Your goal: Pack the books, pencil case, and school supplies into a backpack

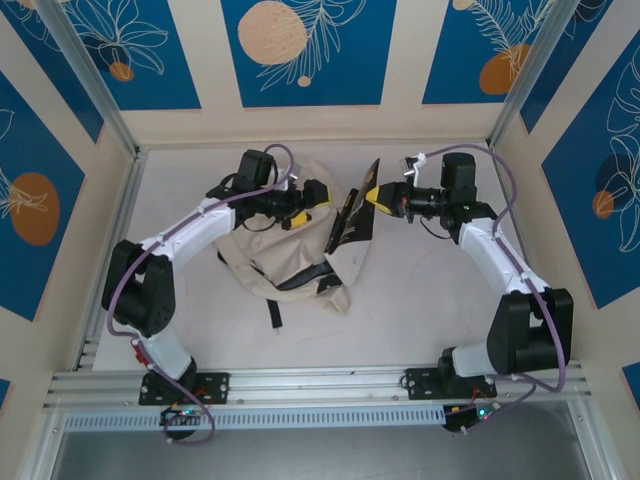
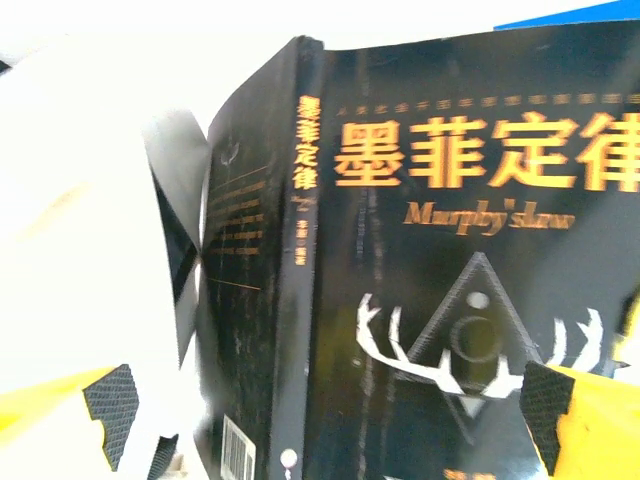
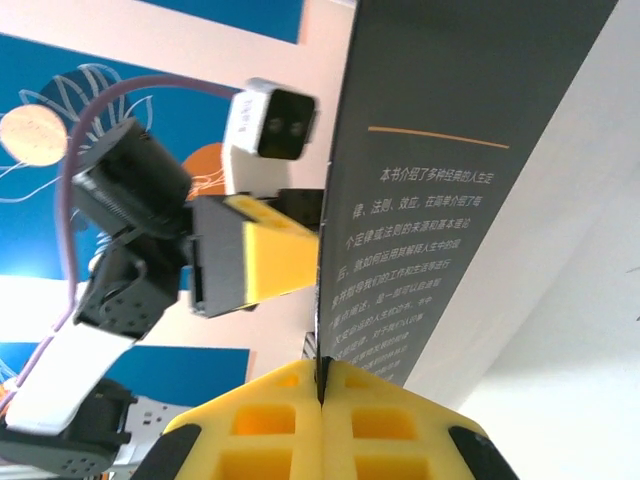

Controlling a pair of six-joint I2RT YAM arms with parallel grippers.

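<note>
A black book [image 1: 350,215] with orange lettering and a white emblem [image 2: 470,340] hangs upright above the right edge of the cream-white backpack [image 1: 290,255], which lies crumpled at mid-table. My right gripper [image 1: 378,197] is shut on the thin edge of the book's cover [image 3: 440,200]; its yellow fingers [image 3: 260,420] are pressed together on it. My left gripper [image 1: 303,208] is open on the book's other side, facing the cover and spine. Its fingertips [image 2: 110,405] stand wide apart at the bottom corners of the left wrist view. Both yellow left fingers are still short of the cover.
A black strap [image 1: 272,312] trails from the backpack toward the near edge. Aluminium posts and patterned panels wall in the table on three sides. A metal rail [image 1: 320,385] runs along the front by the arm bases.
</note>
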